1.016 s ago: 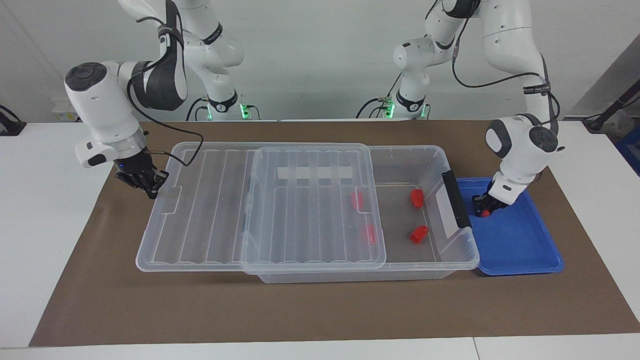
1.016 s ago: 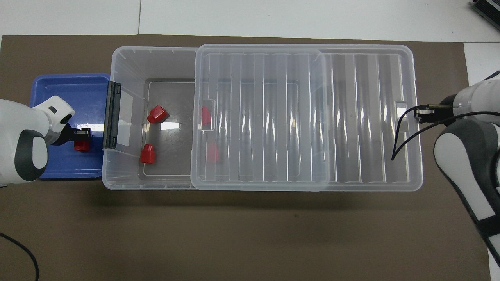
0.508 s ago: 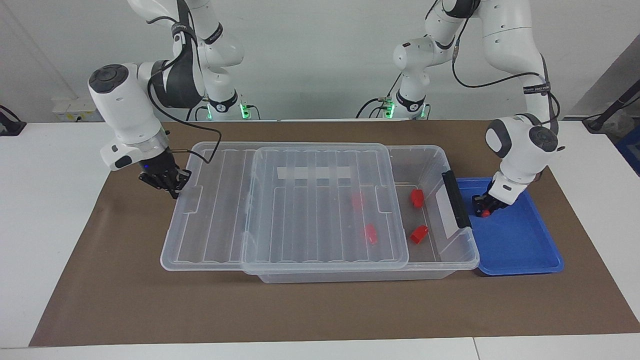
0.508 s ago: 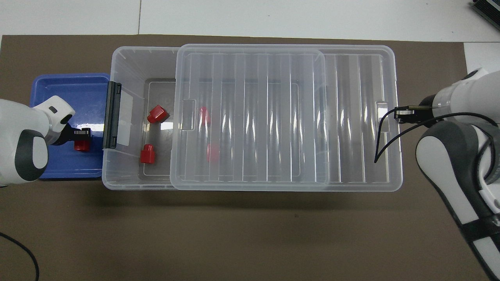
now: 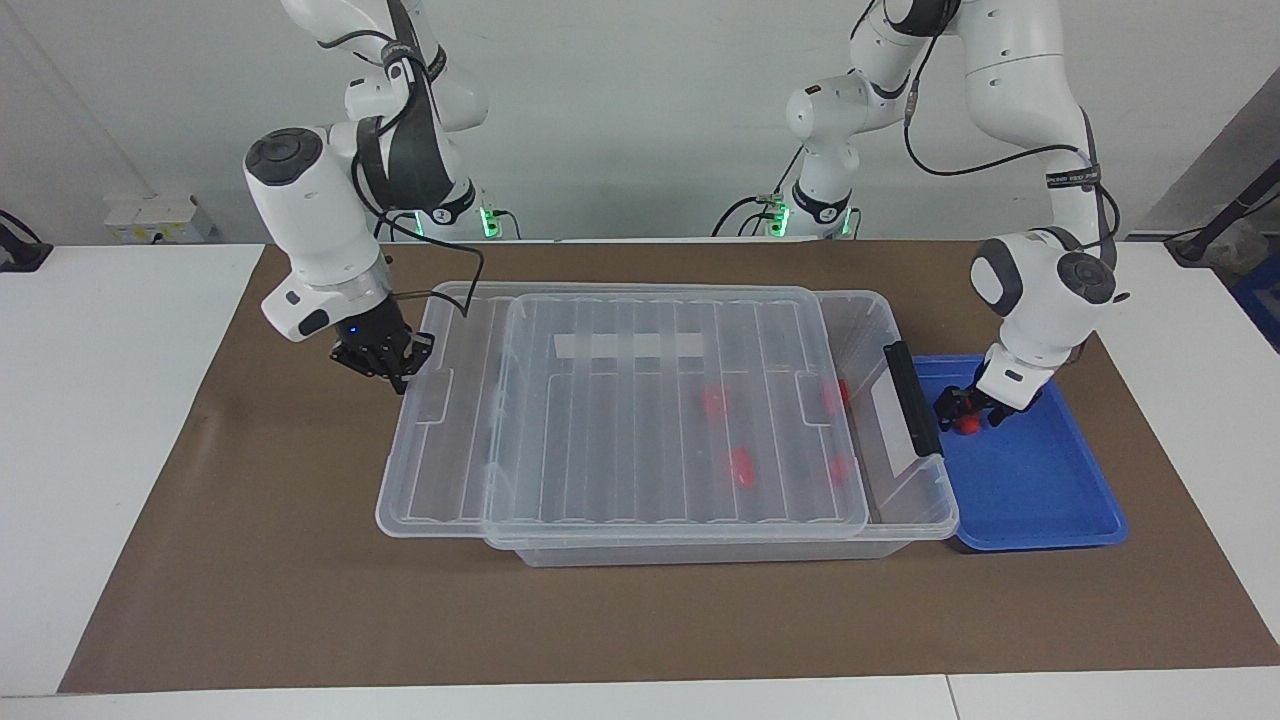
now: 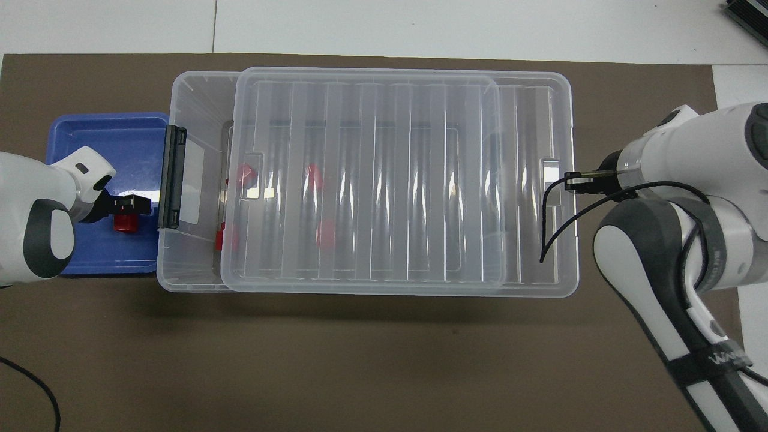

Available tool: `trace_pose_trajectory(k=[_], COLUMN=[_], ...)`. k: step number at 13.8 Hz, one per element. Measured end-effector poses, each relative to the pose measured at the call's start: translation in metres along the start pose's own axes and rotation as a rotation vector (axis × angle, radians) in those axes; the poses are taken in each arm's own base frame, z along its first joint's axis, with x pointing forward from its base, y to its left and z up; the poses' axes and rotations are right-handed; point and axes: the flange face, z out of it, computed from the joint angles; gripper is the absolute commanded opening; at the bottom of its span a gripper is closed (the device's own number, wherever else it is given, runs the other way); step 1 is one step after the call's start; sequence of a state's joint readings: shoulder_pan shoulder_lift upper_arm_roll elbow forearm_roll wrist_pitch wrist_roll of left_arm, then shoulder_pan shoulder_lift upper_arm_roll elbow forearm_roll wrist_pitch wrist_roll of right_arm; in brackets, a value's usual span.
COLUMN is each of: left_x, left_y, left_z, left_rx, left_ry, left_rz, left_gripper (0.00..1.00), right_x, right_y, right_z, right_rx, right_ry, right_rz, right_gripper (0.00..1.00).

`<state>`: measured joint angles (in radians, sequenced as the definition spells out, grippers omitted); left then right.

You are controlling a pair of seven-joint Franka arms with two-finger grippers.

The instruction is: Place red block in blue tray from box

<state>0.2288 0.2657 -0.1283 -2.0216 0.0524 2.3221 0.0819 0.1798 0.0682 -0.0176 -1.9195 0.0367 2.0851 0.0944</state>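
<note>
A red block (image 5: pixel 968 426) lies in the blue tray (image 5: pixel 1040 490), beside the box's dark latch (image 5: pixel 910 400). My left gripper (image 5: pixel 968 412) stands over it with its fingers open on either side; from overhead the block (image 6: pixel 126 223) lies just below the gripper (image 6: pixel 131 205) in the tray (image 6: pixel 96 129). The clear box (image 5: pixel 885 305) holds several more red blocks (image 5: pixel 740 465), seen through its ribbed lid (image 5: pixel 620 420). My right gripper (image 5: pixel 387 362) is shut on the lid's end rim at the right arm's end; it also shows in the overhead view (image 6: pixel 573 181).
The lid (image 6: pixel 372 180) covers most of the box (image 6: pixel 192 96), leaving a narrow open strip by the latch (image 6: pixel 173 177). A whitish tape strip (image 5: pixel 630 346) shows through the lid. Everything stands on a brown mat (image 5: pixel 640 620) on a white table.
My right gripper has slid the lid toward the left arm's end, covering two more red blocks. My left gripper's fingers have opened around the red block in the tray.
</note>
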Motion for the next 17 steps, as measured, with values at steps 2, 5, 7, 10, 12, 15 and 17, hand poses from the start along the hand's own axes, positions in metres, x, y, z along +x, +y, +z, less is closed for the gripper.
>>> trace_pose_trajectory(k=[2,5,7,10,12,15,17], left_x=[0.011,0.012,0.004,-0.009,-0.019,-0.042,-0.047], left_y=[0.003,0.006,0.008,0.020,0.030,0.042,0.054], left_z=[-0.034,-0.087,-0.115,-0.154,-0.186,-0.235,-0.248], left_rx=[0.001,0.008,0.014,0.018,0.021,0.035,0.040], left_ry=[-0.037,-0.068,-0.081,-0.114,-0.125,-0.101,-0.080], left_rz=[0.007,0.011,0.011,0.025,0.035,0.048,0.067], left_gripper=[1.00,1.00,1.00,1.00,1.00,1.00,1.00], right_x=[-0.002,-0.005,-0.007,-0.009,-0.011,-0.012,-0.012], right_y=[-0.012,-0.030,-0.039,-0.048,-0.056,-0.062,-0.061], right_z=[0.000,0.001,0.001,0.001,0.002,0.002,-0.001], right_rx=[0.004,0.008,0.010,0.012,0.018,0.025,0.027], right_ry=[-0.001,-0.004,-0.003,-0.005,-0.007,-0.009,-0.004], right_rz=[-0.020,-0.050,-0.066,-0.076,-0.073,-0.076,-0.072], right_gripper=[0.00,0.00,0.00,0.00,0.00,0.00,0.00])
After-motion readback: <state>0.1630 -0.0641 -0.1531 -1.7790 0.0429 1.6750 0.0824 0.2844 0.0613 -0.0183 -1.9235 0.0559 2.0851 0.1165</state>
